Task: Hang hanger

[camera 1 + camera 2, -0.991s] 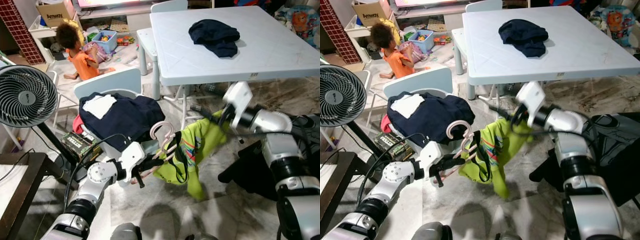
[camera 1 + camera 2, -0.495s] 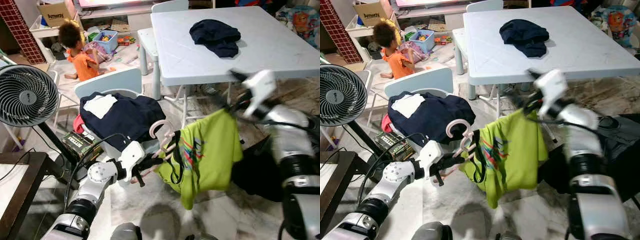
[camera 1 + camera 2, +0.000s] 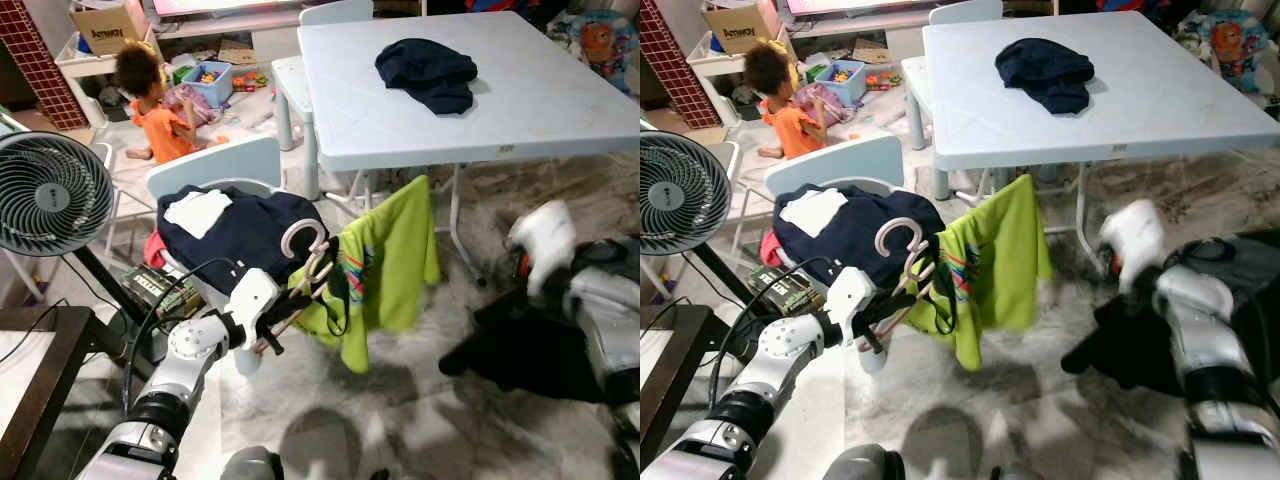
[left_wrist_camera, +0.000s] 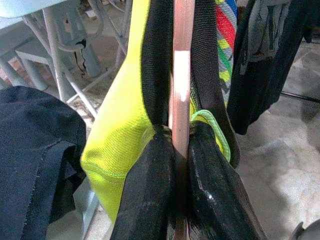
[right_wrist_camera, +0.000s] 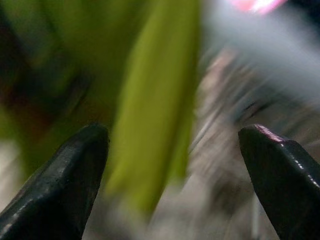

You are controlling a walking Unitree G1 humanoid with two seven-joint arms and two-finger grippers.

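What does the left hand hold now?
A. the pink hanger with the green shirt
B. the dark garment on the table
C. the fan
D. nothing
A: the left hand is shut on the pink hanger, from which the green shirt hangs.

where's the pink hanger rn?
Left eye view, left of centre: the hanger is clamped in the left gripper, carrying the green shirt, between the clothes-piled chair and the table.

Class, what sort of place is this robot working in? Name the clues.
Most likely a lived-in family home: a child plays among toys on the floor, clothes are heaped over a chair, and a standing fan sits beside a dark wooden table.
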